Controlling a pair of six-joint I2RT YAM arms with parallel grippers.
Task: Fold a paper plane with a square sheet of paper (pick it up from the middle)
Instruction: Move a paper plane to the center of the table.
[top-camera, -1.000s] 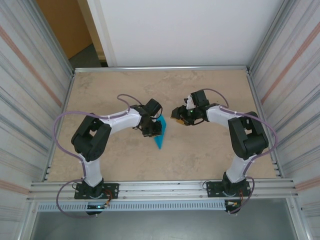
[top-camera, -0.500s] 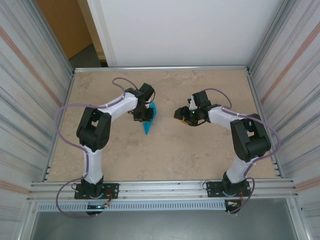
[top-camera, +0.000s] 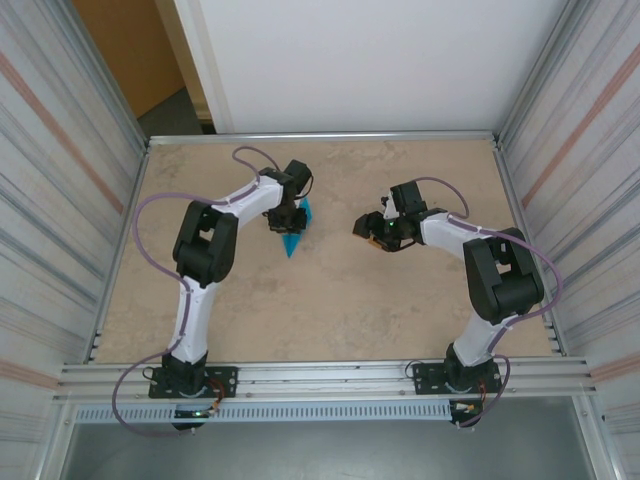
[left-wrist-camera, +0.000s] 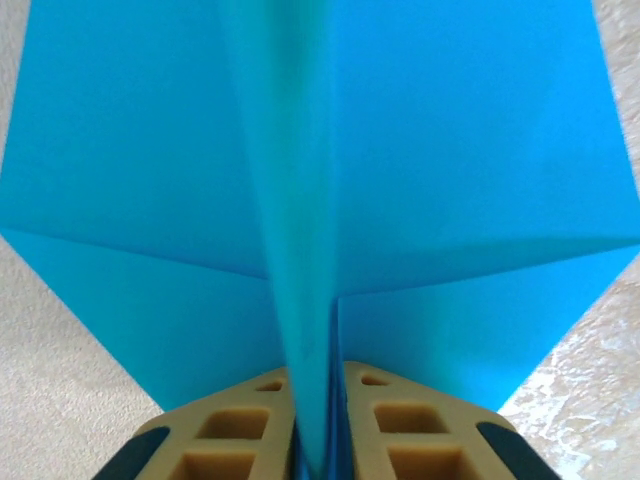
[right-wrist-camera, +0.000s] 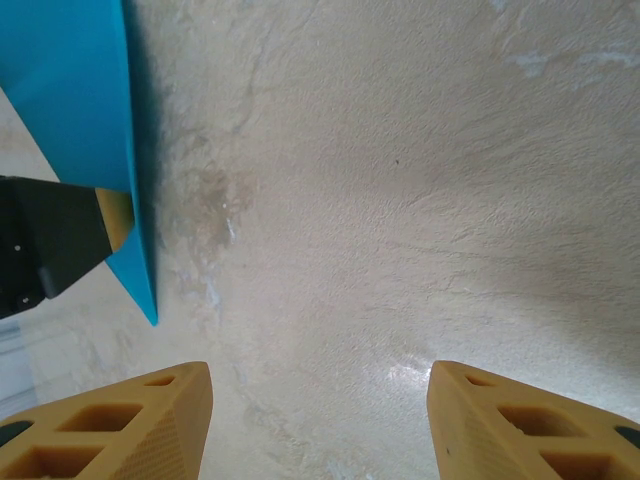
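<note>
The left arm (top-camera: 245, 203) and right arm (top-camera: 447, 231) have white shells and black joints; lilac cables (top-camera: 150, 201) run along each. Tan fingers (right-wrist-camera: 110, 420) show rectangular hollows.

Table (top-camera: 340, 300) open mid-span, paper plane (top-camera: 292, 244) blocking — left side

Left jaws pinched, right jaws apart

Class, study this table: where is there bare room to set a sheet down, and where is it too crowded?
Crowded: mid-table, where the left pincer holds the paper plane opposite the right pincer. Free: the wide stretch of table from there to the near rail, and the far right corner by the back wall.
</note>
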